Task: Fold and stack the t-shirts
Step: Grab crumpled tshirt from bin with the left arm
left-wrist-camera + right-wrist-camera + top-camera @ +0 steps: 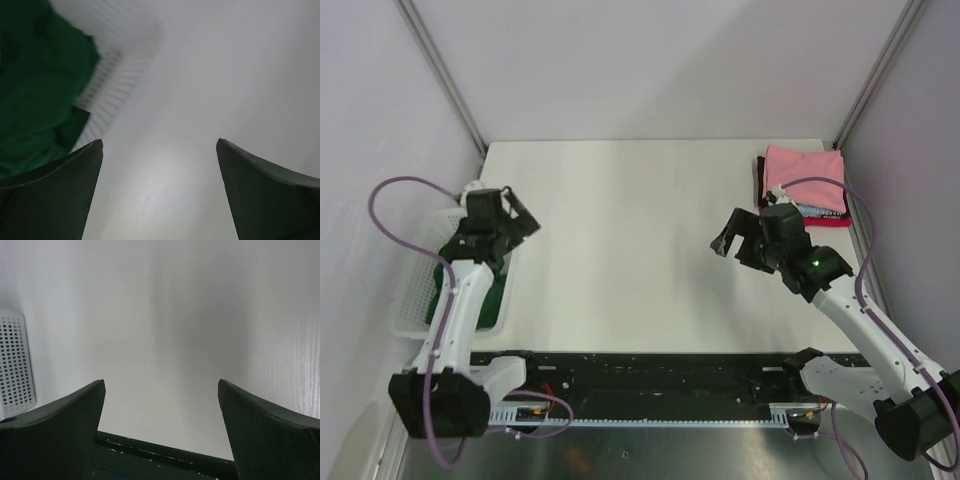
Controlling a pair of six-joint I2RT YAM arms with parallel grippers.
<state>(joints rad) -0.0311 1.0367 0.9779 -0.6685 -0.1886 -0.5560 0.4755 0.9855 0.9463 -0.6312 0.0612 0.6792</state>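
Note:
A dark green t-shirt point(492, 292) lies crumpled in the white mesh basket point(412, 290) at the table's left edge, partly hidden by my left arm. It also shows in the left wrist view point(35, 95). My left gripper point(516, 218) is open and empty, just right of the basket's far end, over bare table point(160, 145). A folded stack stands at the back right: a pink shirt point(805, 168) on top, a red one point(832, 221) and a black one point(760, 180) under it. My right gripper point(726, 236) is open and empty, left of and nearer than the stack point(160, 385).
The basket's wall shows in the left wrist view point(120, 80) and in the right wrist view point(15, 360). A black rail point(650, 372) runs along the table's near edge and also shows in the right wrist view point(165, 452). Grey walls and metal posts enclose the table.

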